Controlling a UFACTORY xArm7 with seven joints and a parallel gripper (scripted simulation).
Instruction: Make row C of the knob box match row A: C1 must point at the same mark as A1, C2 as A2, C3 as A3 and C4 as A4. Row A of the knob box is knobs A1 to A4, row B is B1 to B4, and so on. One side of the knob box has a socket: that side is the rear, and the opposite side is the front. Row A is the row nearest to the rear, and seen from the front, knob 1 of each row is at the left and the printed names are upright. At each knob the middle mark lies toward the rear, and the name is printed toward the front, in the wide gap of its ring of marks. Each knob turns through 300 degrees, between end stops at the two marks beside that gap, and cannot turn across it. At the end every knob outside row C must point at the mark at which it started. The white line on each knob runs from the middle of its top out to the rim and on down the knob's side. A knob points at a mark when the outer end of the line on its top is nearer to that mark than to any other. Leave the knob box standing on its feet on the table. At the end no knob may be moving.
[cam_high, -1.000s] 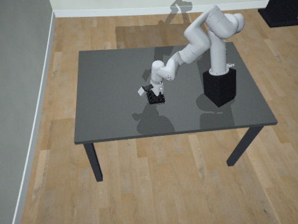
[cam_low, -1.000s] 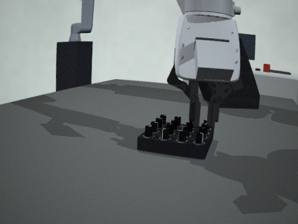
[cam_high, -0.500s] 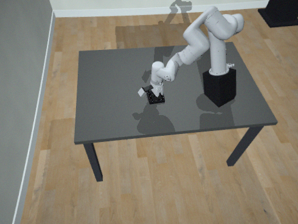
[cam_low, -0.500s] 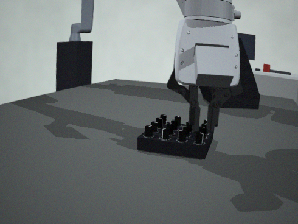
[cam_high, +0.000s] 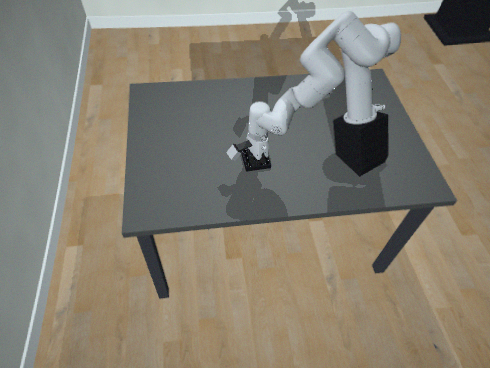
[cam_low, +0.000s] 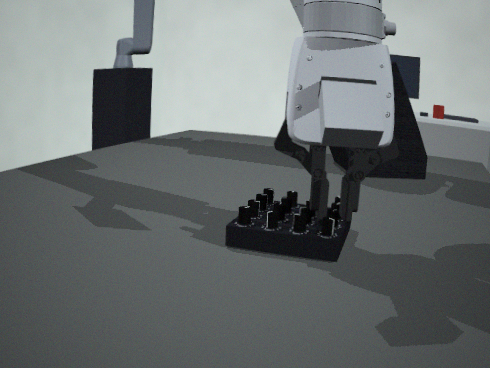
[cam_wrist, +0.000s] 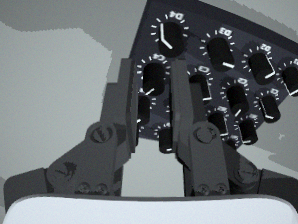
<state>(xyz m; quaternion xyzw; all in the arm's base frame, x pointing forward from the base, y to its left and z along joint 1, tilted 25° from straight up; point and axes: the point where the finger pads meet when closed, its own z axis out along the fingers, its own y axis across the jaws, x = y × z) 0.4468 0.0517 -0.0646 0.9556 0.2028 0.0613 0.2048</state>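
The black knob box (cam_high: 251, 164) stands on the dark table near its middle. It also shows in the exterior view (cam_low: 289, 230) and in the wrist view (cam_wrist: 220, 83), with several black knobs, each with a white line. My gripper (cam_low: 334, 206) points straight down and is lowered onto the box's right side. In the wrist view my fingers stand a narrow way apart on either side of one knob (cam_wrist: 154, 71) in the left column of that view. I do not see them pressing it. Some knob names are large enough to read in the wrist view.
My arm's black pedestal (cam_high: 361, 142) stands at the table's right rear. In the exterior view a dark pedestal (cam_low: 121, 107) stands at the far left, and a pale bench with a red item (cam_low: 438, 111) stands at the right.
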